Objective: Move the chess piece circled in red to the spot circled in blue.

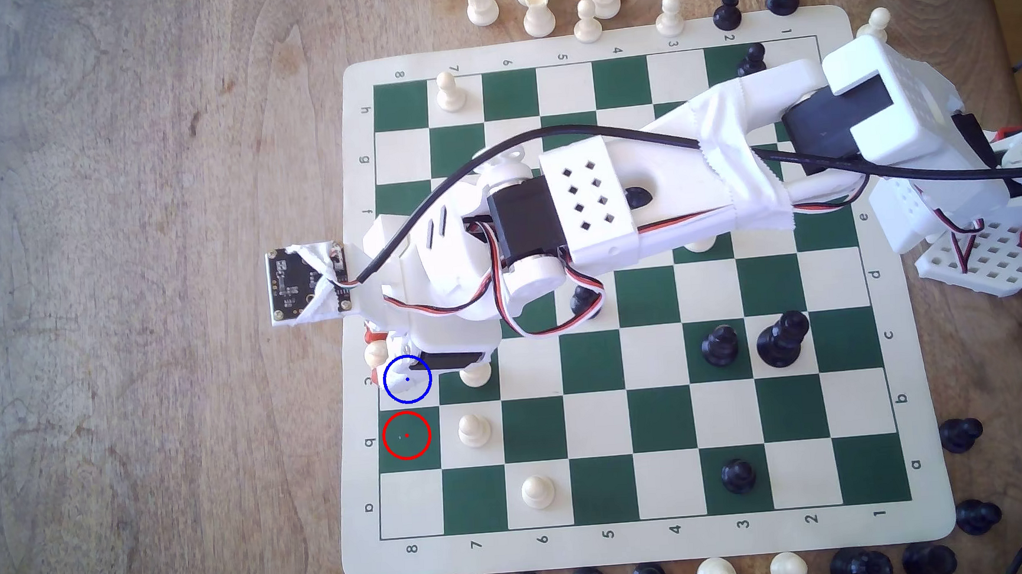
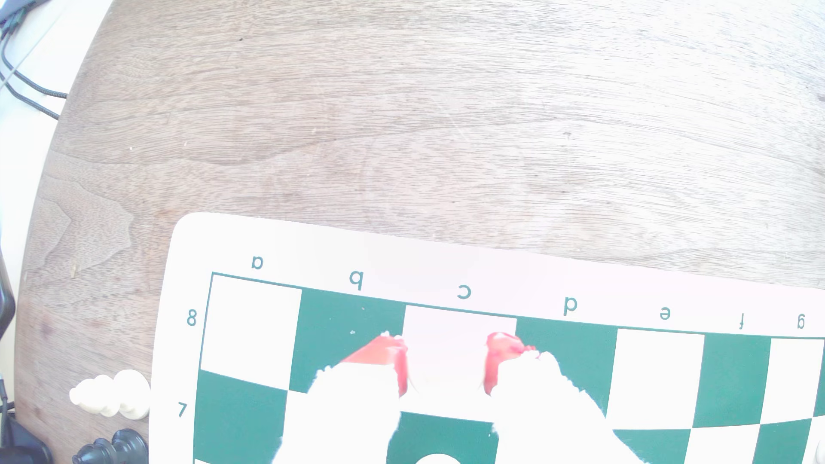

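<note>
Claw hovers with the blue-ringed spot right beneath, red fingertips astride it, but glare hides any grip.

The white arm reaches across the chessboard, its gripper over the blue-ringed cream square; the red-ringed green square stands empty.
</note>
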